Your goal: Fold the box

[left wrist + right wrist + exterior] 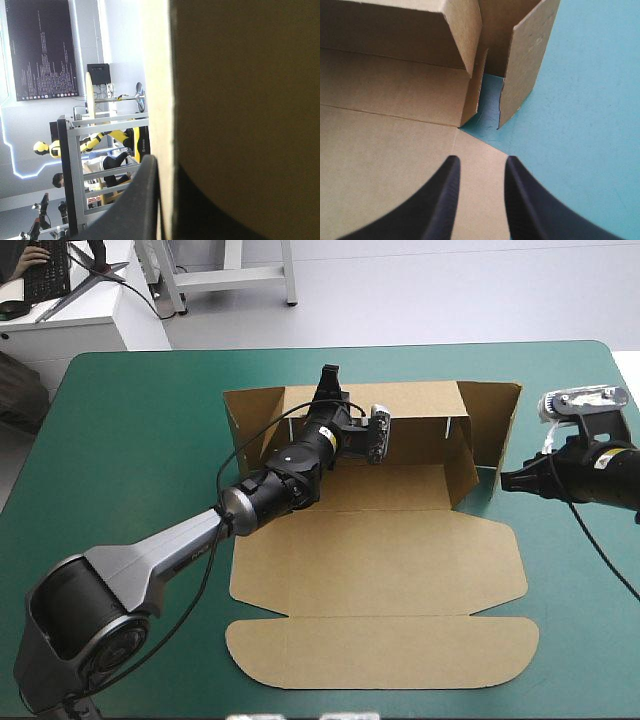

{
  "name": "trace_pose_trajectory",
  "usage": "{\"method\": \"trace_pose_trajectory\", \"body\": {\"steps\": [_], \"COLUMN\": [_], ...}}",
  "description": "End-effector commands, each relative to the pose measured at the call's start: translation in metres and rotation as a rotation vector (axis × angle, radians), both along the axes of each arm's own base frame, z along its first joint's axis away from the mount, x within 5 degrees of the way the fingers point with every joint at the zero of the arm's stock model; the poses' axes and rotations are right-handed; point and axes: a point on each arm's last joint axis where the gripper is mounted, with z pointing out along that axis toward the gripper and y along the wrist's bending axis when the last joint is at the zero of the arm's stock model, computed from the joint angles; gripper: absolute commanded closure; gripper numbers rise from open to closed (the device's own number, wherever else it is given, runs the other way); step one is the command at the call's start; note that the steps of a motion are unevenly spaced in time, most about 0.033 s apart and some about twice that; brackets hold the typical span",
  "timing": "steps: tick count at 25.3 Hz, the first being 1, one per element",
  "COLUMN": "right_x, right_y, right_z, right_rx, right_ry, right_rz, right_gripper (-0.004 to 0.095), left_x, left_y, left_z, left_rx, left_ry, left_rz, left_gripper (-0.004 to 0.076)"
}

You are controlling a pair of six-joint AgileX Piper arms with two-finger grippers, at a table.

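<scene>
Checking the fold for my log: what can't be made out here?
High view: the left gripper where it meets the box, hidden by its wrist.
Left wrist view: the table and most of the box, blocked by the raised wall.
Right wrist view: the lid flap, beyond the frame.

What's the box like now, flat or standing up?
Half and half. The box has its back wall standing up, held by the left gripper, while its lid lies flat on the teal-green cover.
</scene>
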Motion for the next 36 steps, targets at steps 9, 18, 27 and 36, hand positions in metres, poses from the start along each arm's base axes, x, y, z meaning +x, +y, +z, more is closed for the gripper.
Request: {"method": "trace_pose_trajectory", "body": {"steps": [9, 18, 27, 36], "right_x": [0.042, 0.154, 0.243, 0.254], "right_y": [-0.006, -0.006, -0.006, -0.012], "right_z": [0.04, 0.068, 0.007, -0.029], "right_rx": [-0.034, -0.001, 0.027, -0.049], "right_ry": [-0.127, -0.229, -0.116, 0.05], "right_rz": [-0.03, -0.059, -0.083, -0.095], "right_gripper": [0.0288, 0.0288, 0.0288, 0.0288], "left_x": [-0.007, -0.006, -0.005, -0.005], "left_y": [-0.002, -0.002, -0.003, -0.003], "left_z": [0.018, 0.017, 0.018, 0.018], "left_rx": [-0.052, -0.021, 0.0, -0.05], "left_ry": [-0.022, -0.046, -0.07, -0.05], "left_rz": [-0.016, -0.026, -0.036, -0.018], "left_gripper": [0.0734, 0.0734, 0.0734, 0.0734]}}
